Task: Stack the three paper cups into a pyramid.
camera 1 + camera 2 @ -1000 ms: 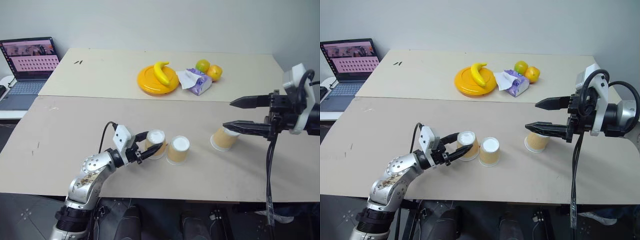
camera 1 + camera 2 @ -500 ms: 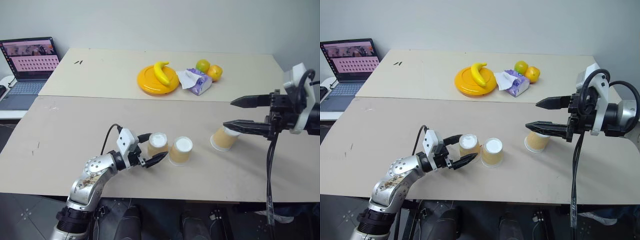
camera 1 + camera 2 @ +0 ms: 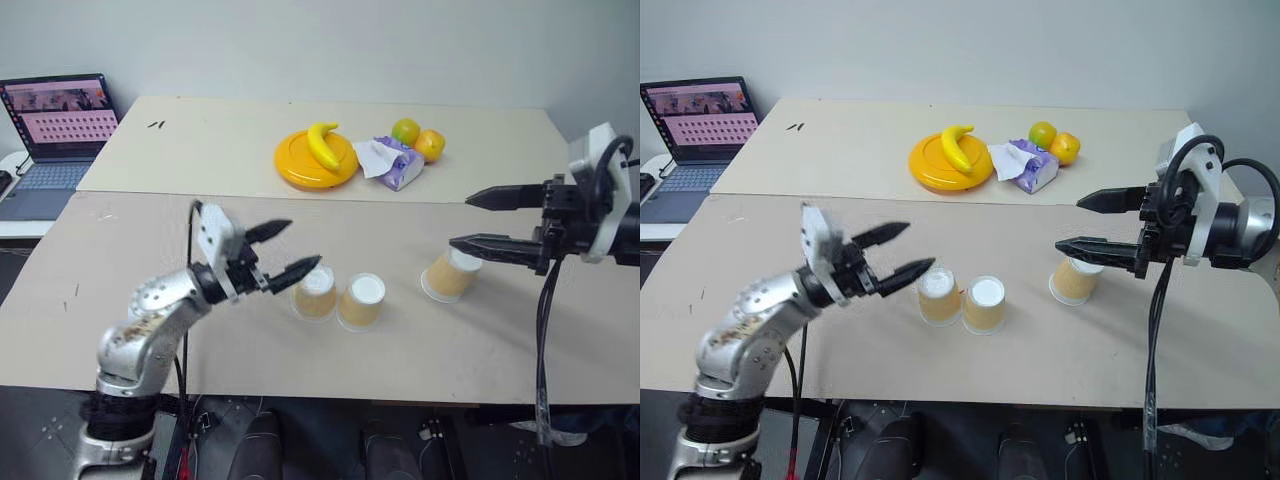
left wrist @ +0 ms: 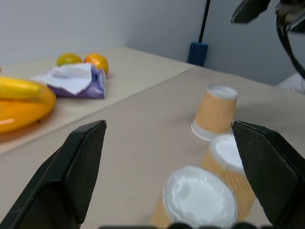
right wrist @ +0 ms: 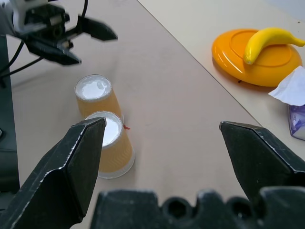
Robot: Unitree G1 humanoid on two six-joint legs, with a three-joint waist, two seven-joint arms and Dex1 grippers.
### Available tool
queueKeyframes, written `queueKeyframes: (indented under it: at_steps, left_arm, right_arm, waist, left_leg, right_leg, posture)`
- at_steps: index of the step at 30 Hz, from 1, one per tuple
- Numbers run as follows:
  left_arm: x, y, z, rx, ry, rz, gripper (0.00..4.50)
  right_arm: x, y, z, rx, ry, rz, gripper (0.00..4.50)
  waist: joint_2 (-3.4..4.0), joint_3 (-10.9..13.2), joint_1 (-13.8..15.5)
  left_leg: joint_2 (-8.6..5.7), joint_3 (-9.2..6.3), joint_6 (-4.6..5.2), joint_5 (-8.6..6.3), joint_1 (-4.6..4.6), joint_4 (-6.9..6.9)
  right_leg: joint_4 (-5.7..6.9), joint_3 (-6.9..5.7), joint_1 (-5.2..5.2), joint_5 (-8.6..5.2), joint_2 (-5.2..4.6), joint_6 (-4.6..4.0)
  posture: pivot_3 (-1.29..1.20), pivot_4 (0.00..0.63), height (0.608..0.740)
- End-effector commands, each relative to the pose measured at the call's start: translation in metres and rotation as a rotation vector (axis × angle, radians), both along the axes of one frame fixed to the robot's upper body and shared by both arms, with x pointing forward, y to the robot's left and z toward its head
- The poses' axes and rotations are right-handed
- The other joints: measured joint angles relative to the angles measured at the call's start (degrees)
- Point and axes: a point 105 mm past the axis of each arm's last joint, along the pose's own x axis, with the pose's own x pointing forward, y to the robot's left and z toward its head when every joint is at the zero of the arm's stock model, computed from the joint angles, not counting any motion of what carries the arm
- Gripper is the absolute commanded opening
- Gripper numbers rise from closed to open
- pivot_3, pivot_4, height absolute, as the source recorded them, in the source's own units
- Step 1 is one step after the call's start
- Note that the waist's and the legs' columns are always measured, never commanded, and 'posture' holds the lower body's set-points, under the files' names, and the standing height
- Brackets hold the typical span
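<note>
Three cups stand on the bench, all upside down: white flat bottoms up, wide rims on the surface, long axes upright. Left cup point(image 3: 315, 293) and middle cup point(image 3: 360, 301) stand just beside each other, touching or nearly so, toward the near edge around the bench's middle. Middle cup stands upright, its rim flat on the bench. Right cup point(image 3: 449, 275) stands apart from the pair, nearer the right edge, and also stands upright, its rim flat on the bench. None is stacked.

Left tool point(image 3: 281, 248) hangs above the bench just left of the left cup, fingers spread wide, holding nothing; the nearer fingertip point(image 3: 308, 264) reaches over that cup's top, contact unclear. It points toward the right edge, roughly level.

Right tool point(image 3: 476, 221) hovers above the right cup, fingers wide apart, empty, pointing toward the left edge. Its lower finger point(image 3: 490, 246) lies just over the right cup's top.

On the far bench section: yellow plate point(image 3: 300, 170) carrying a banana point(image 3: 322, 144), a tissue pack point(image 3: 392, 163), two oranges point(image 3: 418, 139). A laptop point(image 3: 58, 135) sits past the far left corner.
</note>
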Motion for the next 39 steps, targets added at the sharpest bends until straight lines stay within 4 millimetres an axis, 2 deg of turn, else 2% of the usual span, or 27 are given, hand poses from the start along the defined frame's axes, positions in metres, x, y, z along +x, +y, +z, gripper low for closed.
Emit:
queueKeyframes:
  at_steps: [1, 4, 9, 11, 15, 21, 26, 29, 33, 39]
  left_arm:
    - [-0.010, 0.007, 0.024, 0.092, -0.055, -0.069, 4.48]
    - [-0.015, 0.015, 0.033, 0.186, -0.022, -0.138, 4.48]
    - [-0.019, 0.014, 0.054, 0.231, -0.009, -0.203, 4.48]
    - [-0.019, 0.013, 0.064, 0.233, -0.010, -0.219, 4.48]
    - [-0.018, 0.011, 0.070, 0.237, -0.010, -0.234, 4.48]
    - [-0.020, 0.006, 0.070, 0.233, 0.019, -0.268, 4.48]
    - [-0.033, 0.011, 0.064, 0.315, 0.077, -0.318, 4.48]
    - [-0.037, 0.017, 0.059, 0.379, 0.092, -0.330, 4.48]
    - [-0.035, 0.024, 0.055, 0.454, 0.081, -0.313, 4.48]
    - [-0.032, 0.025, 0.052, 0.476, 0.063, -0.303, 4.48]
  right_arm:
    - [0.003, -0.013, 0.002, -0.025, -0.037, -0.049, 4.50]
    - [0.005, -0.039, -0.013, -0.031, -0.004, -0.133, 4.50]
    - [0.011, -0.083, -0.056, -0.058, 0.044, -0.331, 4.50]
    - [0.011, -0.093, -0.074, -0.017, 0.047, -0.385, 4.50]
    - [0.008, -0.102, -0.094, 0.038, 0.030, -0.446, 4.50]
    - [0.013, -0.093, -0.106, 0.075, 0.033, -0.442, 4.50]
    - [0.023, -0.070, -0.101, 0.101, 0.032, -0.379, 4.50]
    - [0.026, -0.063, -0.100, 0.093, 0.037, -0.353, 4.50]
    - [0.034, -0.055, -0.094, 0.114, 0.026, -0.328, 4.50]
    - [0.044, -0.044, -0.094, 0.123, 0.031, -0.288, 4.50]
  waist:
    - [-0.02, 0.0, 0.0]
    - [-0.05, 0.0, 0.1]
    - [-0.05, 0.0, 0.3]
    - [-0.06, 0.0, 0.1]
    - [-0.01, 0.0, -0.6]
    - [-0.01, 0.0, -1.3]
    - [0.00, 0.0, -1.8]
    - [0.00, 0.0, -1.6]
    - [0.01, 0.0, -1.4]
    - [0.00, 0.0, -1.2]
  left_leg:
    - [0.00, 0.00, 0.00, 0.00, 0.00, 0.00]
    - [0.02, -0.02, 0.00, 0.00, -0.01, -0.02]
    - [-0.02, 0.01, 0.00, 0.00, -0.05, 0.00]
    - [0.01, -0.02, 0.00, 0.00, -0.05, -0.02]
    - [0.00, 0.00, 0.00, 0.00, -0.02, 0.00]
    - [0.00, -0.02, 0.00, 0.01, 0.02, 0.00]
    - [0.01, -0.02, 0.00, 0.01, 0.03, -0.03]
    - [0.01, -0.01, 0.00, 0.01, 0.04, -0.05]
    - [0.00, -0.01, 0.00, 0.00, 0.03, -0.04]
    - [0.01, -0.02, 0.00, 0.00, 0.01, -0.05]
  right_leg:
    - [0.01, 0.00, 0.00, 0.00, 0.00, 0.00]
    - [0.00, -0.02, -0.02, -0.01, 0.04, -0.01]
    - [-0.02, -0.01, -0.03, -0.02, -0.01, 0.02]
    - [0.00, -0.02, -0.04, -0.02, 0.03, 0.01]
    - [0.01, 0.02, -0.02, -0.01, 0.03, 0.02]
    - [0.04, 0.01, 0.02, -0.01, 0.03, 0.02]
    - [0.05, 0.02, 0.00, -0.01, 0.04, 0.02]
    - [0.04, 0.03, 0.02, -0.02, 0.04, 0.02]
    - [0.04, 0.02, 0.01, -0.02, 0.04, 0.01]
    - [0.02, 0.01, 0.01, -0.02, 0.04, 0.01]
  posture:
    - [0.00, 0.150, 0.732]
    - [0.00, 0.150, 0.732]
    - [0.00, 0.150, 0.732]
    - [0.00, 0.150, 0.732]
    - [0.00, 0.150, 0.732]
    - [0.00, 0.150, 0.732]
    - [0.00, 0.150, 0.732]
    - [0.00, 0.150, 0.732]
    - [0.00, 0.150, 0.732]
    - [0.00, 0.150, 0.732]
